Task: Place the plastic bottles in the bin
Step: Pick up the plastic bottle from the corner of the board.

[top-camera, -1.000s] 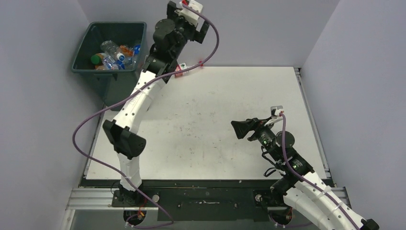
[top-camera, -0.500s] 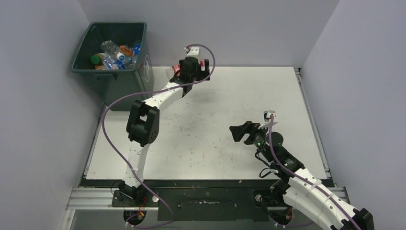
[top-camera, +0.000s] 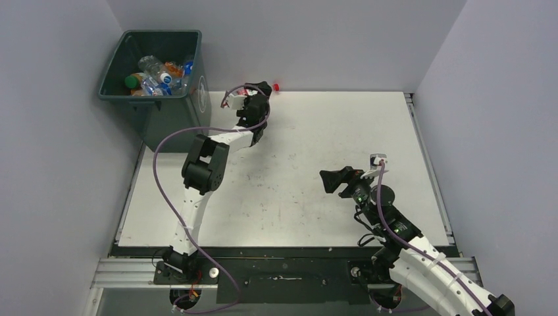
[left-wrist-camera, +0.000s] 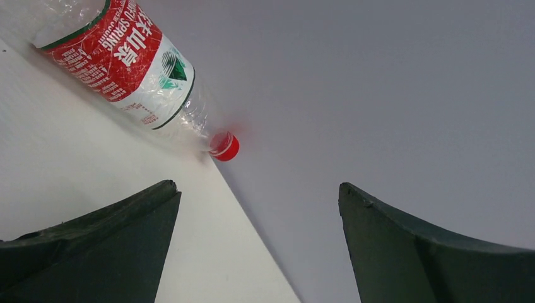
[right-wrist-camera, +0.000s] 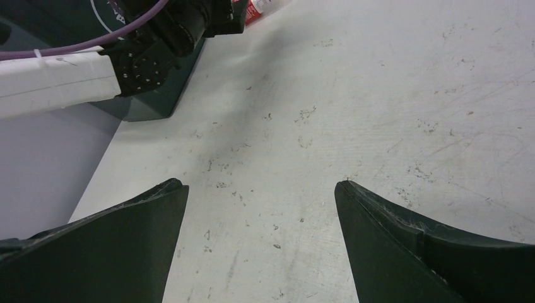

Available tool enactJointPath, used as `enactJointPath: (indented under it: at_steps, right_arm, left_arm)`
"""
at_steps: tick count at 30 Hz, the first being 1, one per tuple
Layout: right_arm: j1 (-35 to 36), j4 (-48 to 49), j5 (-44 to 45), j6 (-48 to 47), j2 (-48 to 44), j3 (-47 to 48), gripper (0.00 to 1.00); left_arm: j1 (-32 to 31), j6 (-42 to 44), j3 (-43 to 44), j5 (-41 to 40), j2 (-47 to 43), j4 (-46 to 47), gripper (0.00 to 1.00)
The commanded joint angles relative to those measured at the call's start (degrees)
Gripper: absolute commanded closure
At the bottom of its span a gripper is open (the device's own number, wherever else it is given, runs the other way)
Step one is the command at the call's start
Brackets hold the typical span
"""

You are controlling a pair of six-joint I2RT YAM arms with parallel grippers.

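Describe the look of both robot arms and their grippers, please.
The left arm and right arm have white tubular links with black joint housings. A purple cable runs loosely along each. The left gripper and right gripper carry dark green, wedge-shaped fingers; the right ones look scratched.

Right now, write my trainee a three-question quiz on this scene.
1. Pick one: the cap of the red-labelled bottle lying on the table is A blue, B red, C green.
2. True or false: the left end effector is shut on that bottle.
3. In a few words: what does the bin hold?

Key: 1 B. 2 False: it stands open, short of the bottle. 3 Several plastic bottles.
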Motion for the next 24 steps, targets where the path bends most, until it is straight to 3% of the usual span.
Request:
enactJointPath:
  at_steps: [1, 17, 18, 24]
  right_arm:
    - [-0.5, 1.2, 2.4, 0.0, -1.1, -0.7, 0.10]
    - [-1.2, 3.3, 2.1, 1.7, 3.2, -3.9, 0.10]
    - [-1.3, 3.3, 2.3, 1.6, 3.2, -4.0, 0.10]
    - [-1.5, 3.7, 0.8, 2.8, 4.6, -4.6, 0.10]
  left_arm:
    - [0.9, -11.1, 8.2, -8.0, 6.0, 1.2, 0.04]
    - [3.4, -13.6, 31.0, -7.9, 23.2, -11.4, 0.00]
    - [3.5, -14.1, 32.5, -7.9, 24.3, -12.3, 0.05]
    - [4.7, -15.4, 44.8, -7.6, 32.2, -18.6, 0.09]
